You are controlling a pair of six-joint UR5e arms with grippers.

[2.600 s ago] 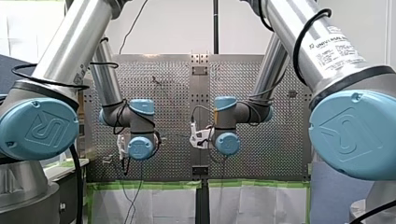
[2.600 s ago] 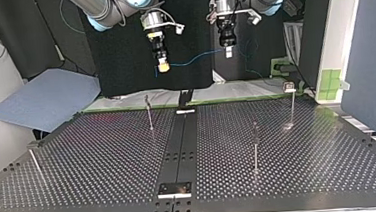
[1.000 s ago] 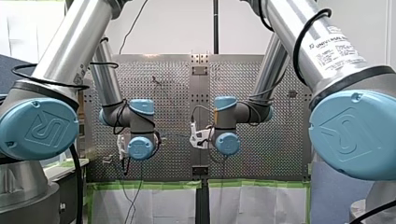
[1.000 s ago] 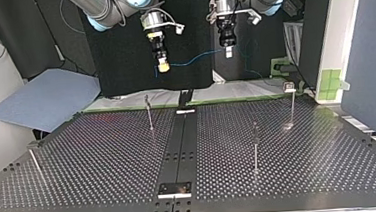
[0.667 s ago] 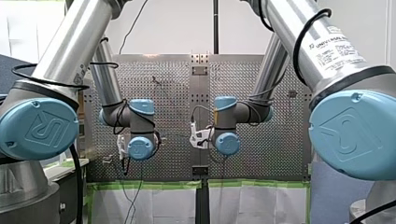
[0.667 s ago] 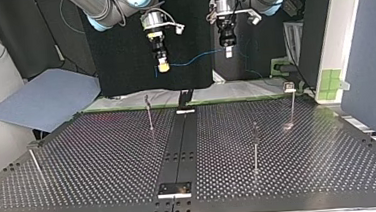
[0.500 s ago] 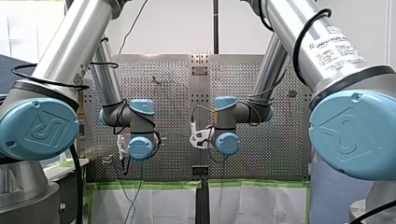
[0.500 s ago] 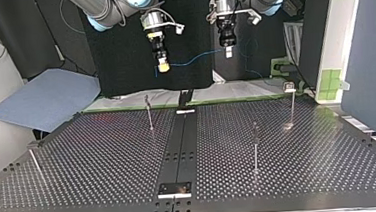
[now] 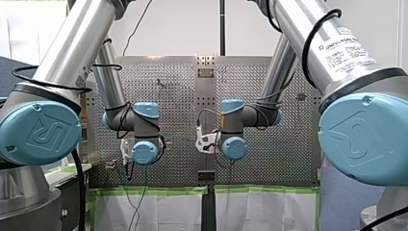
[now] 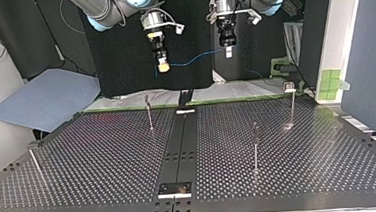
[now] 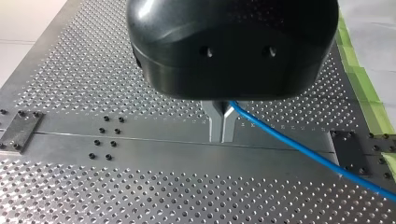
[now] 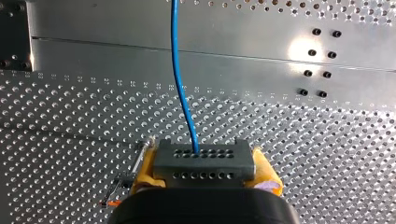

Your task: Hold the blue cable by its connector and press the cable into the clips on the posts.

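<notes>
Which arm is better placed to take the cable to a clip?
Likely right: my right end effector grips the connector and hangs nearly above the closest post; my left end effector only pinches the blue cable further along.

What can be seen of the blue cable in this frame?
The blue cable is thin, smooth and bright blue. One end enters a dark grey connector with rows of small holes, which is clamped between the yellow pads of my right hand. From there it runs in a shallow sag to my left hand, whose metal fingers look closed on it. It hangs above the perforated table and touches none of the posts.
</notes>
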